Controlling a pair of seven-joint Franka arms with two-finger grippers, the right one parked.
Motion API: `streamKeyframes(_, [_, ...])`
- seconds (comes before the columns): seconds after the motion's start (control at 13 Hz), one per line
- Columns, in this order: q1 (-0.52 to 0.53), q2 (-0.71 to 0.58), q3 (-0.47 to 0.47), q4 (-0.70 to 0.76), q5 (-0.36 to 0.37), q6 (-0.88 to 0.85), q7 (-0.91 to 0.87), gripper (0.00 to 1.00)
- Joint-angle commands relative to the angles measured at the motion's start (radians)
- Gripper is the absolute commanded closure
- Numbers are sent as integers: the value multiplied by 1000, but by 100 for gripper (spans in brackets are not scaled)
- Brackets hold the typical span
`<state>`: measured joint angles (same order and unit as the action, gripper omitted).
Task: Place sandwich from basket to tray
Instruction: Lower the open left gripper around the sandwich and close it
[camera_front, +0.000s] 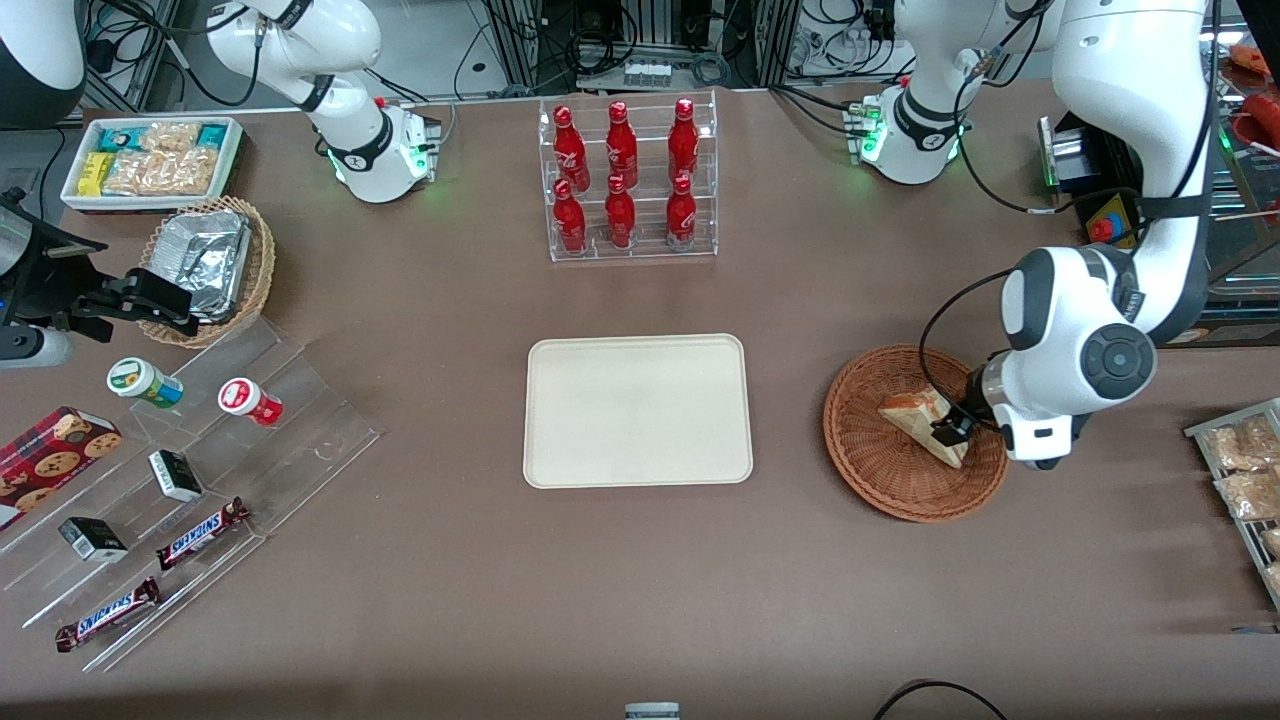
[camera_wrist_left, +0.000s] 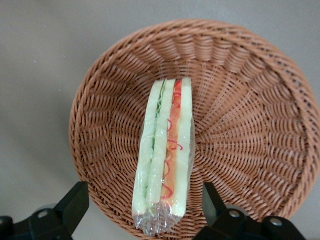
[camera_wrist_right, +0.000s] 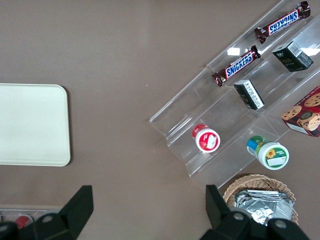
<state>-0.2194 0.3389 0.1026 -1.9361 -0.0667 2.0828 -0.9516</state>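
Observation:
The sandwich is a plastic-wrapped wedge lying in the reddish-brown wicker basket, toward the working arm's end of the table. In the left wrist view the sandwich shows its green and red filling edge, lying in the basket. My left gripper hovers well above the sandwich, fingers open, not yet around it; it also shows in the wrist view. Its black fingers stand clear of the wrap. The cream tray lies bare at the table's middle, beside the basket.
A clear rack of red bottles stands farther from the camera than the tray. A rack of snack packets lies at the working arm's end. A tan basket with foil containers and a stepped acrylic shelf lie toward the parked arm's end.

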Motion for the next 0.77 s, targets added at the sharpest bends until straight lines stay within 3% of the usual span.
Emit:
streamKeyframes(0.0, [-41, -20, 9, -35, -1, 31, -47, 0])
streamKeyframes(0.62, [-55, -3, 12, -103, 11, 121, -49, 2])
streamKeyframes(0.69, [-54, -3, 12, -103, 16, 123, -49, 18])
